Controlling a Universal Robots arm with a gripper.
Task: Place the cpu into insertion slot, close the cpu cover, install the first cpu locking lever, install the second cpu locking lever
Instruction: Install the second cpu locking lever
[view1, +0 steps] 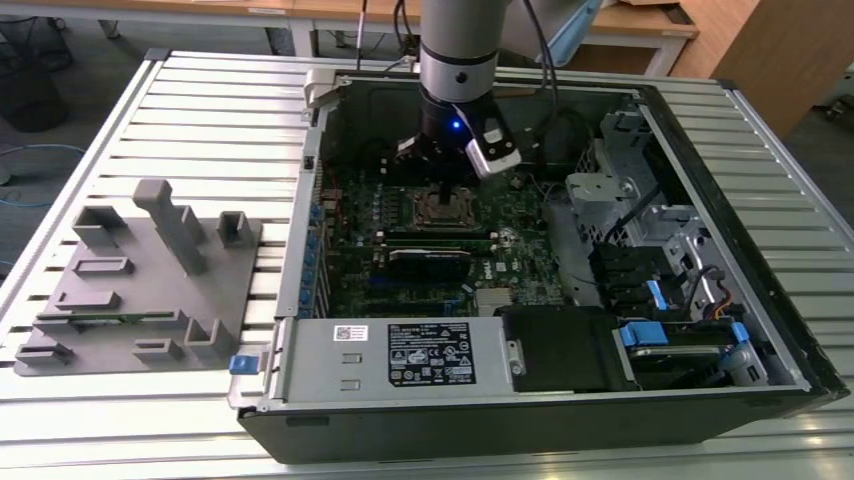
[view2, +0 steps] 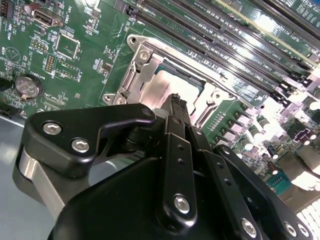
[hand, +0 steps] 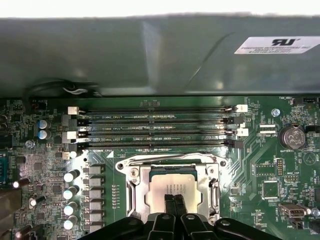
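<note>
The arm reaches down into the open computer case (view1: 561, 400), which lies on its side on the slatted bench (view1: 200, 100), and its gripper (view1: 443, 178) hangs right over the insertion slot (view1: 442, 207) near the middle of the green motherboard (view1: 521, 260). In both wrist views the cpu (hand: 172, 190) sits flat in the insertion slot, its dull silver top facing up, with the silvery rim of the slot around it. The jaws look drawn together, their two dark tips side by side with hardly a gap, poised at the middle of the chip; I cannot tell whether they touch it, and they have hold of nothing that I can see. In the second wrist view the cpu cover (view2: 145, 70) frames the chip, though I cannot make out whether it lies fully down. The long black memory slots (hand: 155, 130) run just beside the socket, between it and the case wall. In the exterior view a white-labelled power supply (view1: 400, 350) fills the near edge of the case, and a grey fixture block (view1: 140, 280) stands on the bench at the exterior view's left, close beside the case.
</note>
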